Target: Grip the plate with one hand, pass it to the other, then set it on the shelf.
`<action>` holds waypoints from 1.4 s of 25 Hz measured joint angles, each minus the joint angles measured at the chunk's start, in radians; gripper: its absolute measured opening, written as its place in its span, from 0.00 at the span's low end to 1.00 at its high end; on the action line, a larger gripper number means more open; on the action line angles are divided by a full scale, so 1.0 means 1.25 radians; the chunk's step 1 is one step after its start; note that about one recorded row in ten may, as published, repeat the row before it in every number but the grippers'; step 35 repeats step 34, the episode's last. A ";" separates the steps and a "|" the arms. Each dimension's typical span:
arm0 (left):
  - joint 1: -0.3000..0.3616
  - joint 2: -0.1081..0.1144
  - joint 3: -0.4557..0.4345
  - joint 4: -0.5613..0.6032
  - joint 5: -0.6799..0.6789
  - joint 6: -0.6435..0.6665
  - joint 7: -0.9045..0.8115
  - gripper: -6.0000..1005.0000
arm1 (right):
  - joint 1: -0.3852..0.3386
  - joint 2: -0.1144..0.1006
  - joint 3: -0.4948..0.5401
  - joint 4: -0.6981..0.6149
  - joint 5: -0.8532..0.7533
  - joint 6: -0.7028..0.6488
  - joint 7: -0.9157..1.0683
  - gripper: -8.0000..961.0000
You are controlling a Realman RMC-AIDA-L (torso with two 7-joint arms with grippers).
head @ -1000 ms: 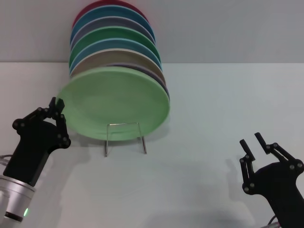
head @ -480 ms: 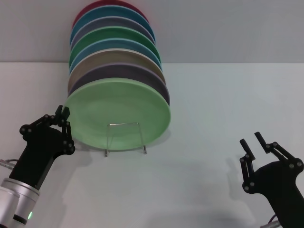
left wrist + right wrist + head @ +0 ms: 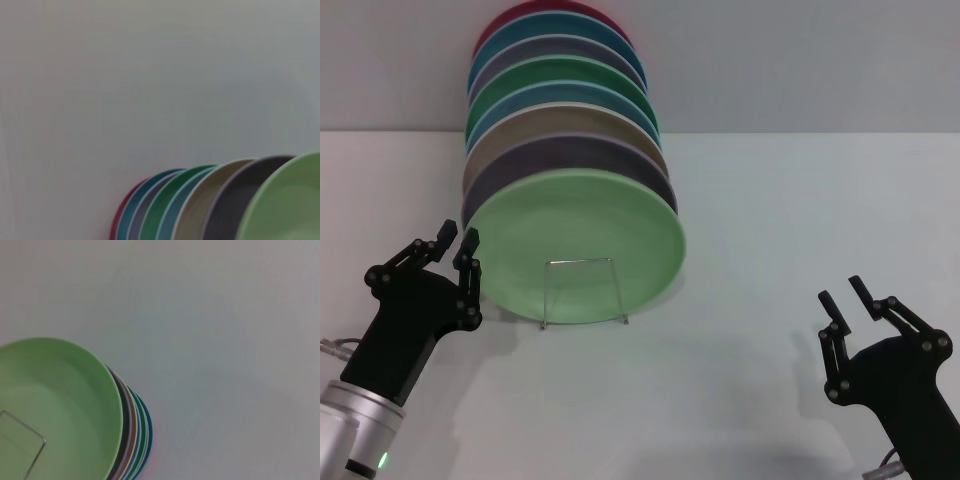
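While its fingers stand barely apart and hold nothing, the left pincer (image 3: 457, 243) on the silver-wristed arm sits just beside the left rim of the pale mint-green plate (image 3: 578, 245), which stands upright at the front of a row of coloured plates (image 3: 560, 110) in the wire shelf (image 3: 582, 290) on the white counter (image 3: 770, 220). Well apart from the shelf, low on the right, the all-black right pincer (image 3: 844, 297) hangs above the counter with its fingers spread and empty.

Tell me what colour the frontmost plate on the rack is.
Pale mint green; the plate shows best in the head view.
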 joint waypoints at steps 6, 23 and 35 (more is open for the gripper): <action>0.046 0.002 0.001 0.003 0.000 0.124 -0.025 0.19 | 0.012 0.000 0.001 0.000 0.036 -0.002 0.012 0.25; 0.057 -0.001 -0.067 0.082 -0.012 0.171 -0.325 0.70 | 0.094 -0.005 0.166 -0.126 0.108 -0.027 0.445 0.26; 0.063 -0.001 -0.070 0.082 -0.018 0.164 -0.327 0.83 | 0.119 -0.004 0.175 -0.213 0.119 -0.038 0.592 0.27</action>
